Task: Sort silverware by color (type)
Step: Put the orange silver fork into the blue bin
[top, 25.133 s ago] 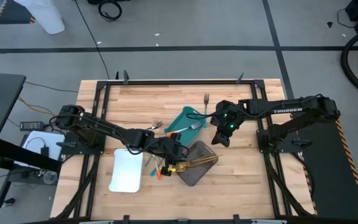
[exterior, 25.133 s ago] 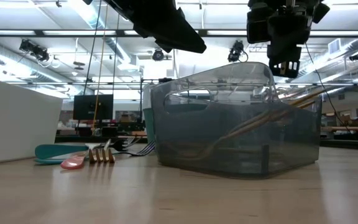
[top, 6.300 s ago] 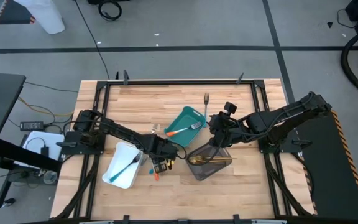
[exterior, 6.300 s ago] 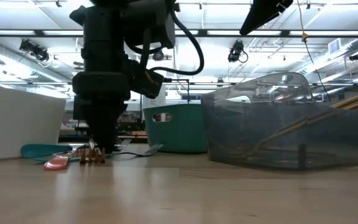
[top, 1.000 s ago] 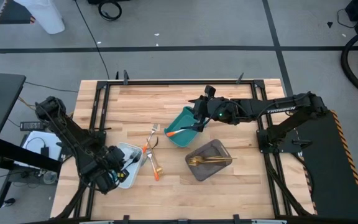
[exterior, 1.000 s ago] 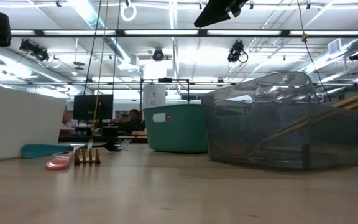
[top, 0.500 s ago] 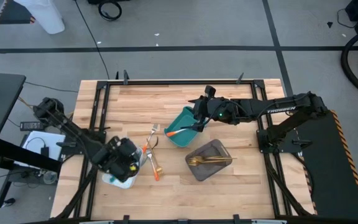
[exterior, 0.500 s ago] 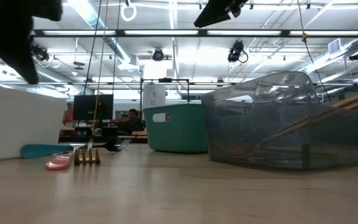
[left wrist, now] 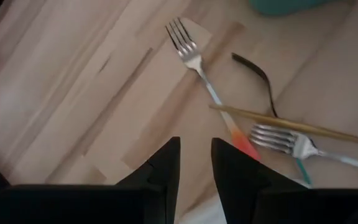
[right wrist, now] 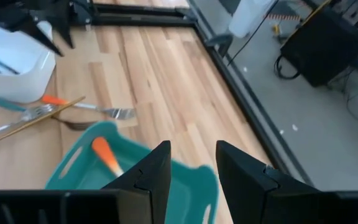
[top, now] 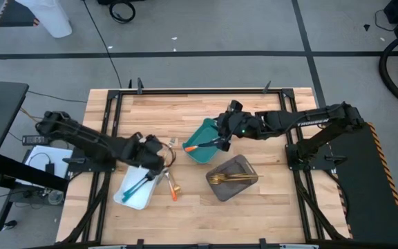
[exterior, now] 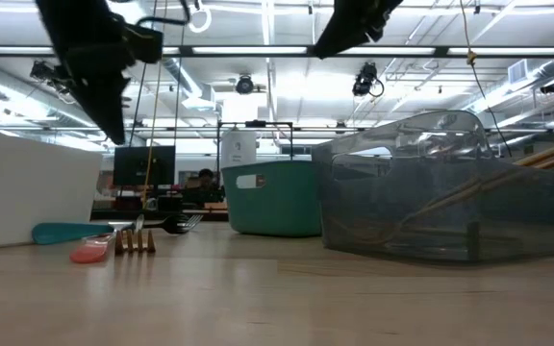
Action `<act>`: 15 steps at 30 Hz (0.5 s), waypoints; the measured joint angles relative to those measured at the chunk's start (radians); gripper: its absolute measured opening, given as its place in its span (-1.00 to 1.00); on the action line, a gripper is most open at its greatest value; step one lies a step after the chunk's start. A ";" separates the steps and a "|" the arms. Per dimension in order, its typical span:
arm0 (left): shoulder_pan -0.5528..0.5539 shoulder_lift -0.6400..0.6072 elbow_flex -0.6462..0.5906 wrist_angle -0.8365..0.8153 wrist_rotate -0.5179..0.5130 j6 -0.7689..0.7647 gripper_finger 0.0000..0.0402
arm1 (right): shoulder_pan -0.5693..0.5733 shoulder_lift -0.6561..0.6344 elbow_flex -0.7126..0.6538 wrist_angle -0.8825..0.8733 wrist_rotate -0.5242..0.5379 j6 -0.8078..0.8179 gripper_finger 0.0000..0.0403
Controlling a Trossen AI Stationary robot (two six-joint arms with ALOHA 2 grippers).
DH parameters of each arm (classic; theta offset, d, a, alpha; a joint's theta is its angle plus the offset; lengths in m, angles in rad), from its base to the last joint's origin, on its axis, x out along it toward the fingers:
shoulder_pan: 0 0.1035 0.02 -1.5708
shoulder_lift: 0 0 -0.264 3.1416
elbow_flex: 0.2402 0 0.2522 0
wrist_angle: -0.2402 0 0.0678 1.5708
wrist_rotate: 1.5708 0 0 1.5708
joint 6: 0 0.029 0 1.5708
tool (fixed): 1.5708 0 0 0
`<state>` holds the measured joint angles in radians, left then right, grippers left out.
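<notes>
The left gripper (top: pixel 163 156) is hovering over the loose silverware just beside the white tray (top: pixel 131 195), its fingers (left wrist: pixel 166 163) parted with a narrow gap and gripping nothing. Beneath it, an orange-handled fork (left wrist: pixel 205 84), a gold utensil (left wrist: pixel 294 127), a teal-handled fork (left wrist: pixel 291 144) and a dark curved piece (left wrist: pixel 261 76) are lying crossed on the table (top: pixel 192 107), between the white tray and the teal tray (top: pixel 204 131). The white tray, near the table's front left corner, is holding two teal-handled utensils (top: pixel 138 185). The right gripper (top: pixel 221 138) is hanging over the teal tray at mid-table, its fingers (right wrist: pixel 149 171) spread and empty; an orange-handled fork (top: pixel 200 144) is lying in that tray. Gold utensils (top: pixel 232 178) are resting in the grey tray (top: pixel 221 191), toward the front edge.
</notes>
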<state>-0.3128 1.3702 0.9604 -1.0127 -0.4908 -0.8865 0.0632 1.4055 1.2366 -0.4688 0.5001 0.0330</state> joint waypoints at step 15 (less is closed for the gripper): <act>0.283 0.161 0.000 0.260 0.174 0.379 -0.51 | 0.117 0.000 0.000 -0.233 0.030 0.211 -0.32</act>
<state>-0.0301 1.5310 0.9604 -0.7529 -0.3164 -0.5078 0.1805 1.4052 1.2366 -0.7017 0.5299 0.2439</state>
